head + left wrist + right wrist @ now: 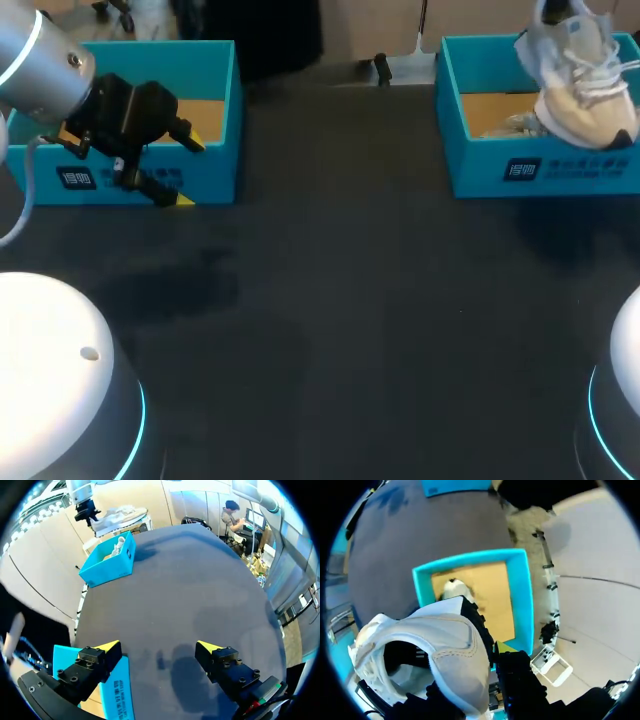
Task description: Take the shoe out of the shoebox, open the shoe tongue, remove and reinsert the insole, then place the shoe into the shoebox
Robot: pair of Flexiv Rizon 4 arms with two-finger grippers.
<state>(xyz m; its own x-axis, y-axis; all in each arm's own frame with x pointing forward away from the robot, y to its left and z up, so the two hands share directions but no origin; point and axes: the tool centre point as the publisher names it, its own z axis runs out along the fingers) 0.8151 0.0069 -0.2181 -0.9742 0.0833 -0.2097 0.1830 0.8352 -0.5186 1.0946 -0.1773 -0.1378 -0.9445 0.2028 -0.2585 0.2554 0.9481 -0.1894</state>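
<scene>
Right gripper (470,677) clamps the shoe (582,100) over the shoebox (545,172) at 2 o'clock, long axis 11-to-5; left gripper (188,172) spread empty at 10 o'clock, well apart.

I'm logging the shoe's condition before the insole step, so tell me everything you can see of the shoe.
The shoe is a cream and white laced sneaker with a fabric-like upper and a dark patch at the sole. It is off the table, raised and tilted over the right box, with its collar gaping open. The right gripper grips its upper near the collar. Nothing else touches it.
</scene>
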